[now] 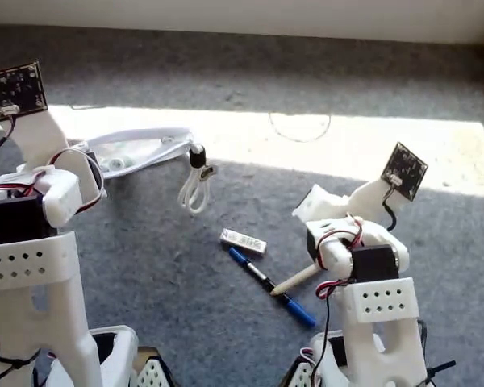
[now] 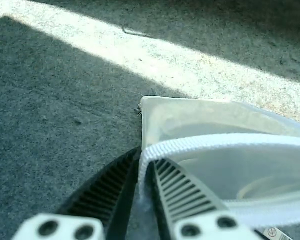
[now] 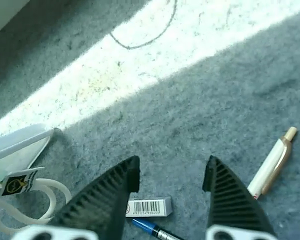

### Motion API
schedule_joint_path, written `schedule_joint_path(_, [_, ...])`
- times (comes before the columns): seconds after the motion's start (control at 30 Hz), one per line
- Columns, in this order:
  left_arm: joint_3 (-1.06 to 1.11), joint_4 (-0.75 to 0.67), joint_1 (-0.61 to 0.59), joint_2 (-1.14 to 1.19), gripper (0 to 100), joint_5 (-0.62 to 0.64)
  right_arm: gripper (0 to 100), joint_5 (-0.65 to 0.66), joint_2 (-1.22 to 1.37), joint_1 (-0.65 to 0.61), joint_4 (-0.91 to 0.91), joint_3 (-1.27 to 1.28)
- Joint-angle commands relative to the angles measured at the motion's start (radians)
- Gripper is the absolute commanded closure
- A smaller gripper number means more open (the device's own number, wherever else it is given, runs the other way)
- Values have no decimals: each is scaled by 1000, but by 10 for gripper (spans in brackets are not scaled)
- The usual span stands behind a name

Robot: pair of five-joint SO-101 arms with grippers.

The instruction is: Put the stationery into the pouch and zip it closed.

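Clamps pouch (image 2: 215, 125) zipper edge in left gripper (image 2: 142, 156), at far left of grey carpet (image 1: 161, 322). Hovers right gripper (image 3: 171, 172) wide open over eraser (image 3: 149, 206) and blue pen (image 3: 149, 226); cream pen (image 3: 270, 164) just beside. Best: drop straight onto eraser without nudging blue pen, centre it in the gap, pinch across narrow sides, lift clear, carry to pouch mouth.
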Motion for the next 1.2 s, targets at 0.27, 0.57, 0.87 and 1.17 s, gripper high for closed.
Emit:
schedule_joint_path(0.27, [13, -5, -8, 25, 993, -11, 798, -64, 289, 90, 81, -128])
schedule_joint_path(0.57, [13, -3, -87, 25, 993, -40, 800, -41, 344, 145, 36, -82])
schedule_joint_path(0.87, [24, -5, -82, 25, 993, -38, 797, -48, 618, 197, 36, -168])
schedule_joint_path(1.17, [48, -9, -44, 19, 993, -38, 797, -46, 797, 242, 30, -263])
